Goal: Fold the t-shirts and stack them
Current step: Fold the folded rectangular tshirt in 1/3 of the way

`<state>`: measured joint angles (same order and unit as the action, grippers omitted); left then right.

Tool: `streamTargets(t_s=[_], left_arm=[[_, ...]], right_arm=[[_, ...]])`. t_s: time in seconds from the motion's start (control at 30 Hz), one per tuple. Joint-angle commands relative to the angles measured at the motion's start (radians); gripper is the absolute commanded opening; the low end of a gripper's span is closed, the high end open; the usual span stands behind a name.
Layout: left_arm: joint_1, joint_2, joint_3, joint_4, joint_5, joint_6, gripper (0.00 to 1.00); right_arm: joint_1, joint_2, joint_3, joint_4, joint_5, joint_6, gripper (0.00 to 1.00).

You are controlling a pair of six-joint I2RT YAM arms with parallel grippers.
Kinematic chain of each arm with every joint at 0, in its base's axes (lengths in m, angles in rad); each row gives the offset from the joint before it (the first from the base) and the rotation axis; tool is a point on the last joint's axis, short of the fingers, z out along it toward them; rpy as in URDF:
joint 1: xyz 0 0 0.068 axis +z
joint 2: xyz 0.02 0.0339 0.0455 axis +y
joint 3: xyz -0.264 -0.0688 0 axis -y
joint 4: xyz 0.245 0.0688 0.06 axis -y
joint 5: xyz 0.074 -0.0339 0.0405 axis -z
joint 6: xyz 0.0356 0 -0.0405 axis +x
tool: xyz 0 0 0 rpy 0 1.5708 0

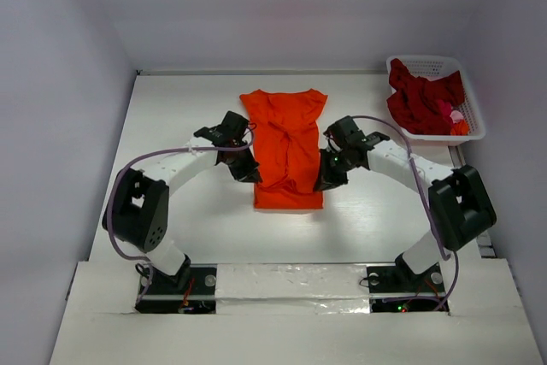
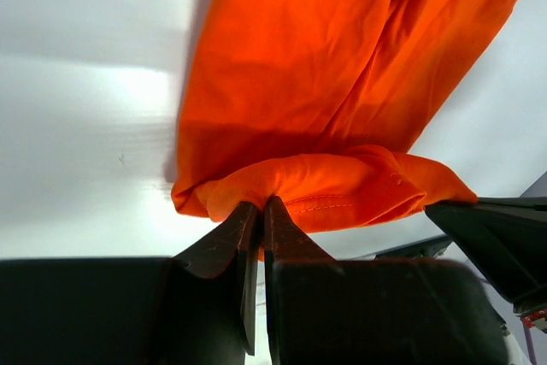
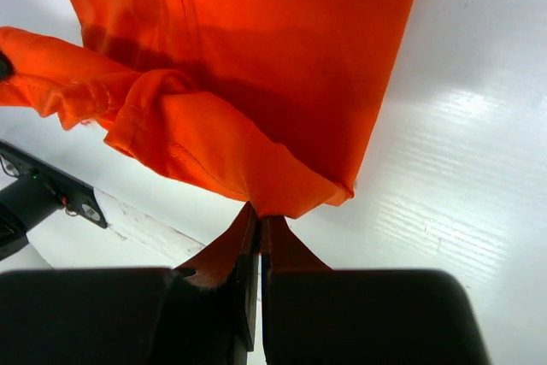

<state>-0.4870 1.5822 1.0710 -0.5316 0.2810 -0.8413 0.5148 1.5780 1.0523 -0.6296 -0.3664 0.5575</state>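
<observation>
Both end effectors pinch the orange t-shirt [image 1: 286, 147]

It lies lengthwise on the desk [image 1: 188, 108], centre. The left end effector [image 2: 261, 208] is pressed together on its left edge fold, the right end effector [image 3: 257, 214] on its right edge. A dark red tee [image 1: 423, 98] sits in the basket [image 1: 419, 60]

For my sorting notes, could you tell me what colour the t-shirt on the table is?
The t-shirt is bright orange, clearest in the top external view.

Robotics lab test cell: plain white panel walls [image 1: 51, 83] box in a white tabletop [image 1: 197, 237]; a black-and-white left robot arm [image 1: 181, 166] and right robot arm [image 1: 398, 156] are bolted at its near edge.
</observation>
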Motion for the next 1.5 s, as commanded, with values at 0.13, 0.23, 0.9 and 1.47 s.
streamTargets(t_s=[0.13, 0.23, 0.9, 1.47], left_arm=[[0.056, 0.065, 0.105, -0.05, 0.007, 0.079, 0.0], [0.065, 0.082, 0.128, -0.051, 0.01, 0.09, 0.0], [0.102, 0.228, 0.267, -0.047, 0.032, 0.128, 0.0], [0.139, 0.337, 0.379, -0.033, 0.034, 0.146, 0.0]], right_arm=[[-0.044, 0.065, 0.136, -0.033, -0.011, -0.057, 0.0], [-0.056, 0.091, 0.169, -0.041, -0.016, -0.07, 0.0], [-0.113, 0.212, 0.282, -0.039, -0.019, -0.085, 0.0], [-0.124, 0.338, 0.396, -0.021, -0.022, -0.094, 0.01]])
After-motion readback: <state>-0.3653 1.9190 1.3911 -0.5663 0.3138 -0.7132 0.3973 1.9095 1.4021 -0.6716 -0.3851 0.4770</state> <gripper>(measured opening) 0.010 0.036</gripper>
